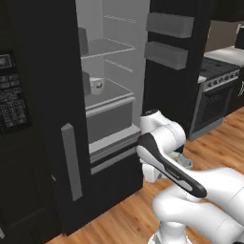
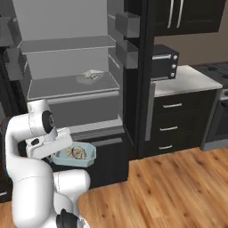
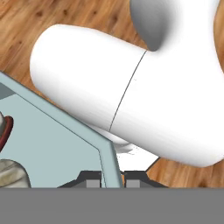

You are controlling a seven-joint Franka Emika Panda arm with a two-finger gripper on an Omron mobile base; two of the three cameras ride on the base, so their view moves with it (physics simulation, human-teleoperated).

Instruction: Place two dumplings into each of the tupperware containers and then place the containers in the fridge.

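Observation:
My gripper (image 3: pixel 109 180) is shut on the rim of a light-blue tupperware container (image 2: pixel 76 154), whose wall runs up between the two finger tips. In the right base view it hangs low in front of the open fridge (image 2: pixel 49 87), beside my own arm. Dumplings (image 2: pixel 76 152) lie inside it, and one dumpling (image 3: pixel 12 173) shows at the lower left of the hand view. A corner of the held container (image 1: pixel 184 161) peeks out behind the forearm. A second tupperware container (image 2: pixel 91 75) with dumplings rests on the fridge's middle shelf (image 1: pixel 116 93), far above and beyond the gripper.
The fridge door (image 1: pixel 167 43) stands open to the right, with grey bins on it. A black oven (image 2: pixel 162 62) sits on a pale counter above dark drawers (image 2: pixel 171 127). A stove (image 1: pixel 217 81) stands at the far right. A keypad panel (image 1: pixel 9 97) is on the left. The floor is wood.

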